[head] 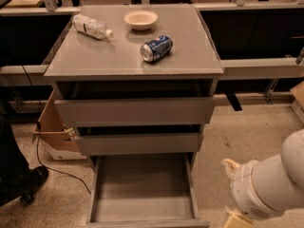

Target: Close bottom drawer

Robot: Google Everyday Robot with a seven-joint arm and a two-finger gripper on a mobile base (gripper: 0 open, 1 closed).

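Status: bottom drawer is pulled well out, sitting low under the front edge of the worktop and projecting past it toward the camera. Inside is an empty grey box. Its front panel is right at the lower frame edge.

Gripper is low on the floor side, beyond the worktop's front-right corner and just right of the drawer's front-right corner, not touching it. Only a sliver of it shows below the white arm, but it is fully open and holds nothing.

Orientation: the panel's long axis runs parallel to the worktop's front edge. The box opens upward and the panel faces away from the cabinet. Slide travel is perpendicular to that edge, straight back under the middle drawer.

My read on the step: approach for the push, contact not yet made.
- Get in front of the panel, not beside it.
- Contact near panel centre. An off-centre push at the right end will likely rack the drawer on its slides.
- Push flat and level along the slide axis. No handle, so no grasp needed.
- Keep going until the panel sits in line with the top drawer and the middle one.
- Keep the arm clear of the worktop's front-right corner.
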